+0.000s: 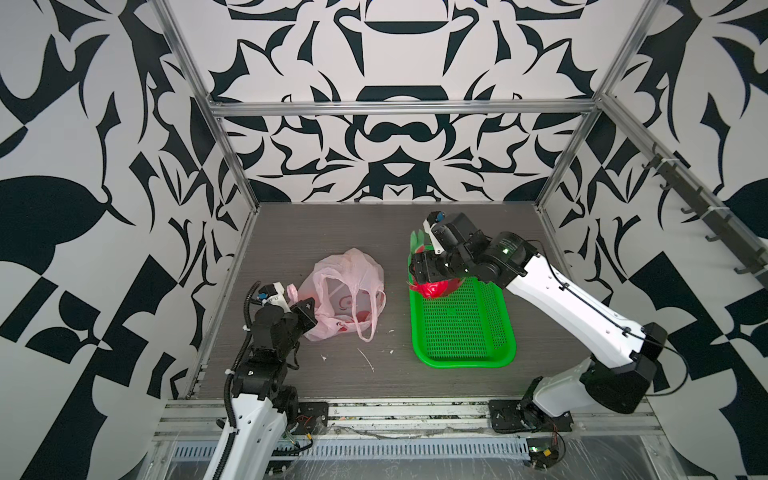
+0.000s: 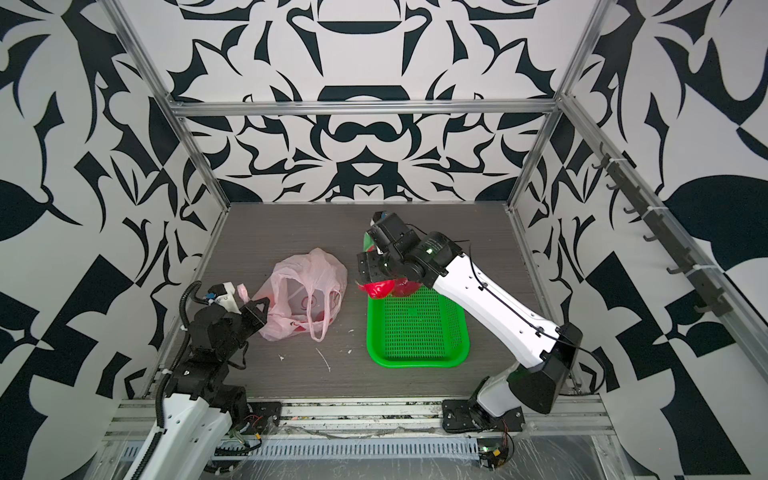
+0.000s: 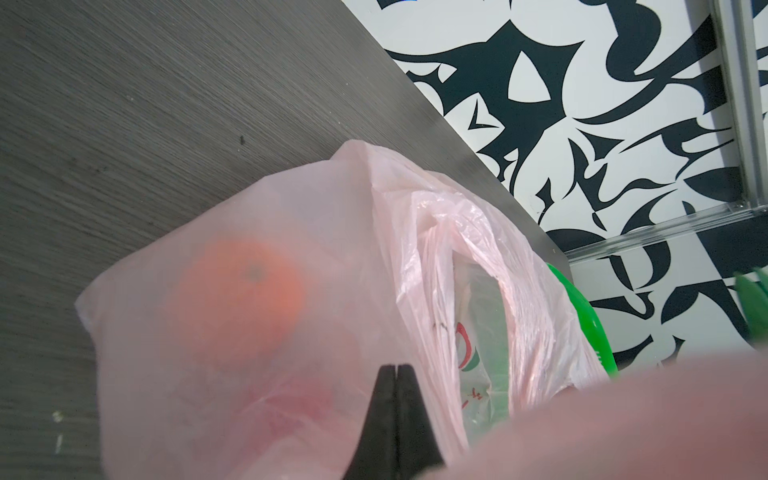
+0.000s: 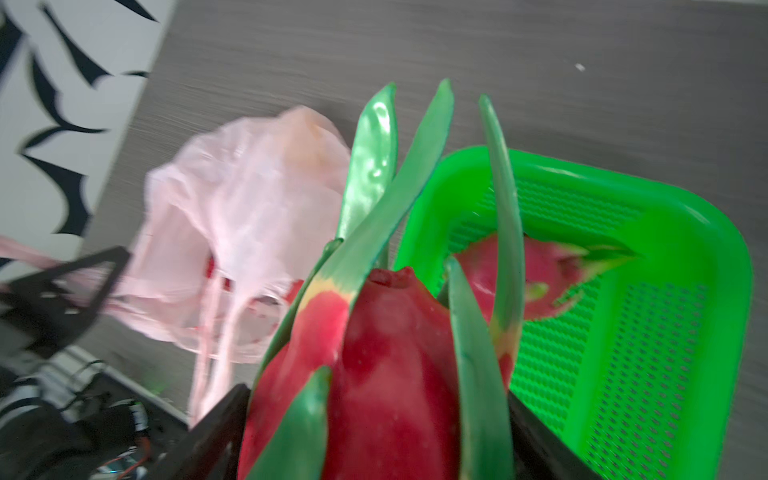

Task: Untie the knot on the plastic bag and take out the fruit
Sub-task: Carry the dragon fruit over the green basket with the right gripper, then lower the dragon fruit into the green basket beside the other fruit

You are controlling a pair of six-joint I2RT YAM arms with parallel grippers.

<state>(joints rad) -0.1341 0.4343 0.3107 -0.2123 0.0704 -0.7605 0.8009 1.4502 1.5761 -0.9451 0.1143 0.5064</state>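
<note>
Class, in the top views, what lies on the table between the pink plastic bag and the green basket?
Bare grey table, save a tiny white scrap, separates the plastic bag and the green basket; both top views show it.

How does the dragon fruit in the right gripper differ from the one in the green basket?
The held dragon fruit is clamped between the right gripper's fingers; the basket dragon fruit lies free on the green basket's mesh floor. The held one shows long green scales; the other shows only short green-tipped ones. Both are magenta-skinned and out of the plastic bag.
</note>
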